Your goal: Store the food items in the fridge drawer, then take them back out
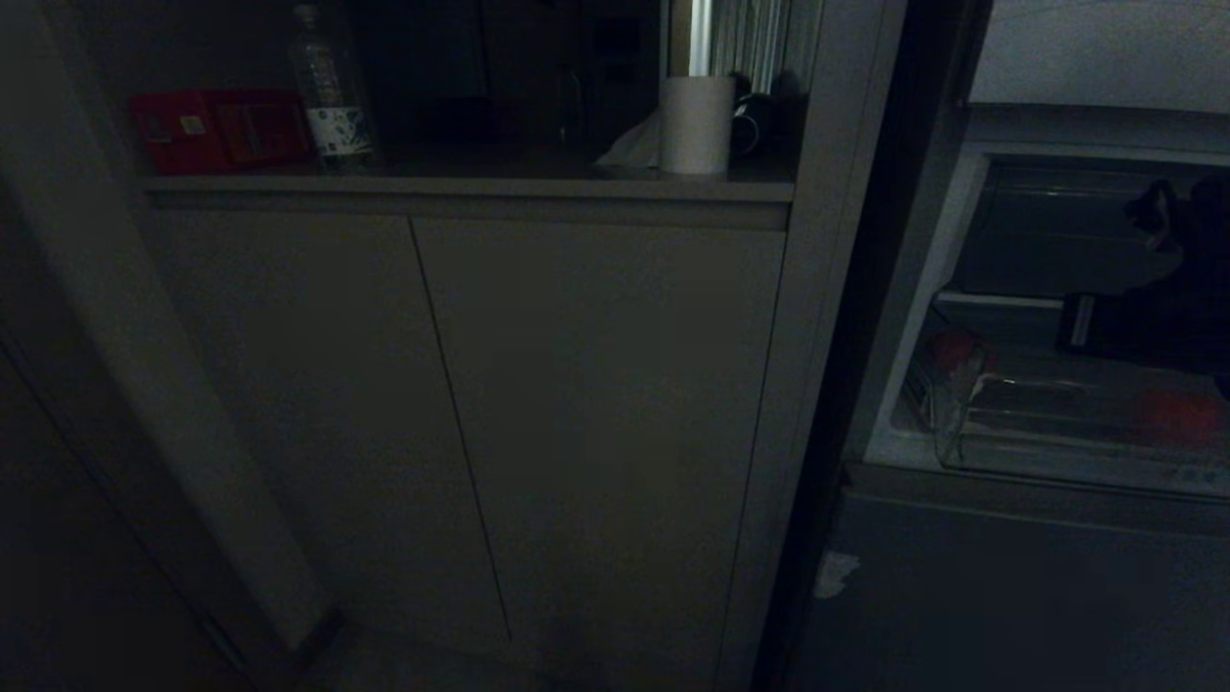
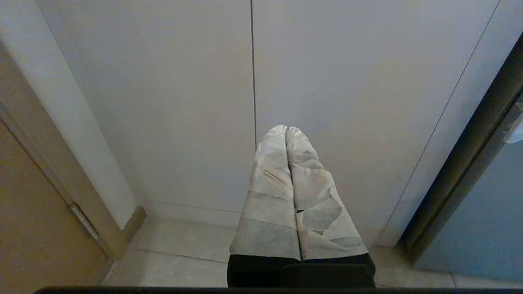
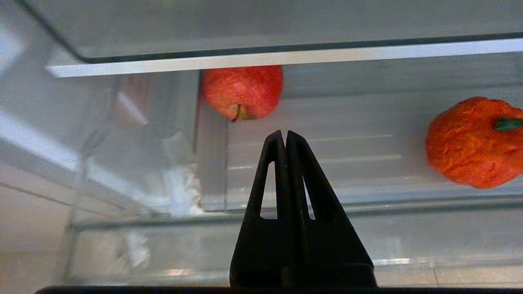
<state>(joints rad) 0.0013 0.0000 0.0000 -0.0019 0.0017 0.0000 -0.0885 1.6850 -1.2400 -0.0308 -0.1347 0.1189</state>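
Shelf [image 3: 261,57] overhangs apple [image 3: 242,92] (drawer [image 3: 286,228] holds it).

Your stock: fridge drawer [image 3: 286,196], clear plastic, ribbed floor, pulled out. Inside, red apple [image 3: 242,92], top centre of the right wrist frame; orange-red lumpy fruit [image 3: 470,143], green stem, far right.

The head camera is looking forward and down at closed cabinet doors [image 1: 461,413], with the open fridge drawer [image 1: 1076,432] at its right edge. The left wrist camera is facing the same cabinet doors [image 2: 184,102] from close by, down toward the floor. The right wrist camera is peering at close range into that fridge drawer [image 3: 310,196], sharing it with the head view
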